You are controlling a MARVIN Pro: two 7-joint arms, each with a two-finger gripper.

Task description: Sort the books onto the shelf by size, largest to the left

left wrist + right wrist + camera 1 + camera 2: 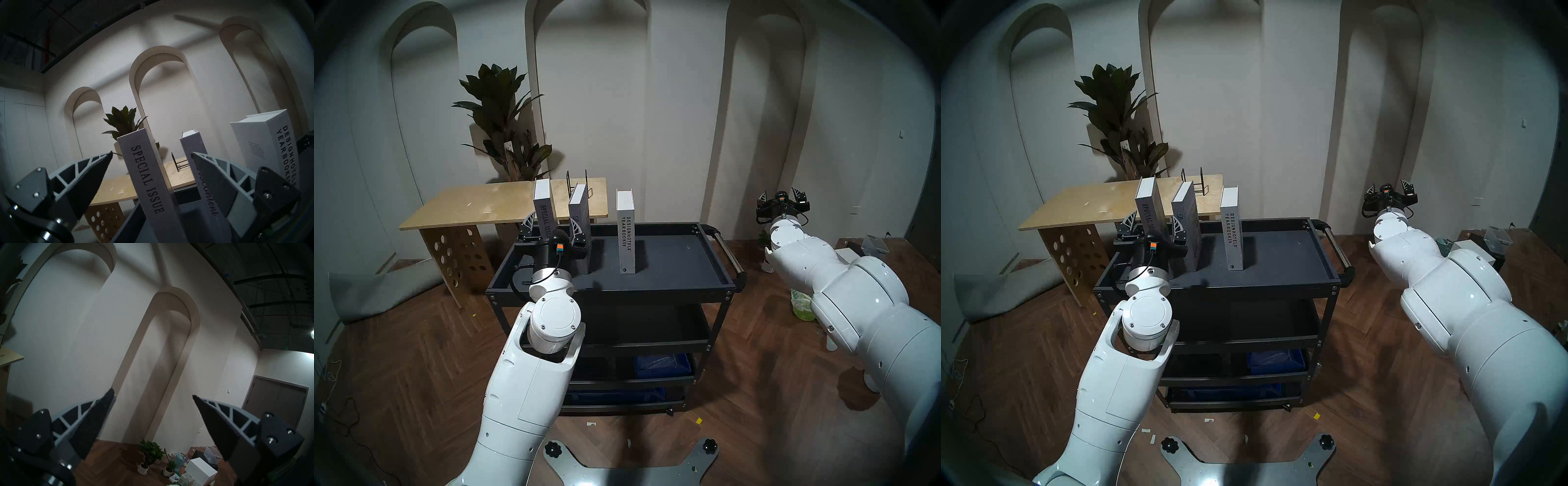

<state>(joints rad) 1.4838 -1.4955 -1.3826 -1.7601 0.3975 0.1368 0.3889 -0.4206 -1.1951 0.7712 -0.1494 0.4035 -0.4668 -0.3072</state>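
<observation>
Three books stand upright on the dark grey top tray (670, 268) of the black cart. From left to right they are the tallest "SPECIAL ISSUE" (544, 210), "Discontent" (580, 234) and the white "DESIGNHOTELS YEARBOOK09" (626, 237). My left gripper (551, 226) is open, its fingers on either side of the upper part of SPECIAL ISSUE (146, 176) and apart from it. Its right finger (215, 179) is in front of the Discontent spine (193, 147). My right gripper (782, 197) is open and empty, in the air to the right of the cart.
A light plywood table (477, 207) with a black wire rack (578, 186) stands behind the cart's left end, a potted plant (504, 115) behind it. The steel handle (726, 249) is on the cart's right side. Blue bins (663, 365) sit on lower tiers. Floor clutter (200, 470) lies at the right.
</observation>
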